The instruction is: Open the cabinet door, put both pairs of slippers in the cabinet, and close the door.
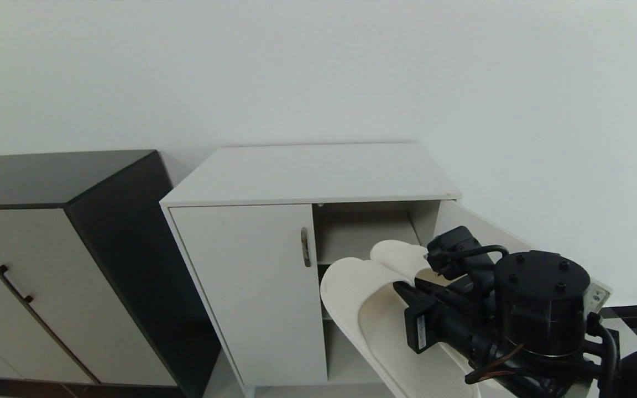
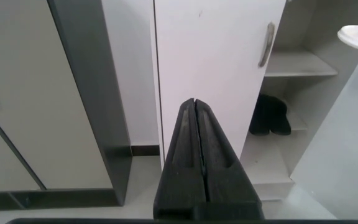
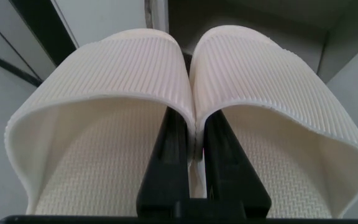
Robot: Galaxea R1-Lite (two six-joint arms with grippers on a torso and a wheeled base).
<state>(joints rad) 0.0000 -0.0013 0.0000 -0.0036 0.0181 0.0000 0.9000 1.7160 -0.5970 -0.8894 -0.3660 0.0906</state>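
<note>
The right gripper (image 1: 410, 290) is hiding its fingertips under the straps of the white slippers (image 1: 351, 287). In the right wrist view its fingers (image 3: 173, 168) are pinching the two inner strap walls together, so the pair is hanging side by side with toes pointing away from the wrist. The heels are running off the lower edge of the head view. The right arm is lying across the lower right of that view, pointing up and left at the opening of the white cabinet (image 1: 307, 171). The slippers are hovering just in front of the open right half, about level with the upper shelf (image 1: 363, 237), not yet inside. The open door (image 1: 484, 224) is standing swung out to the right, partly covered by the arm. The left door (image 1: 246, 287) is sitting shut. A dark pair of shoes (image 2: 270, 115) is resting on a lower shelf, too dim to make out in detail. The left gripper (image 2: 194, 109) is hanging low before the shut door, its fingers pressed together on nothing.
</note>
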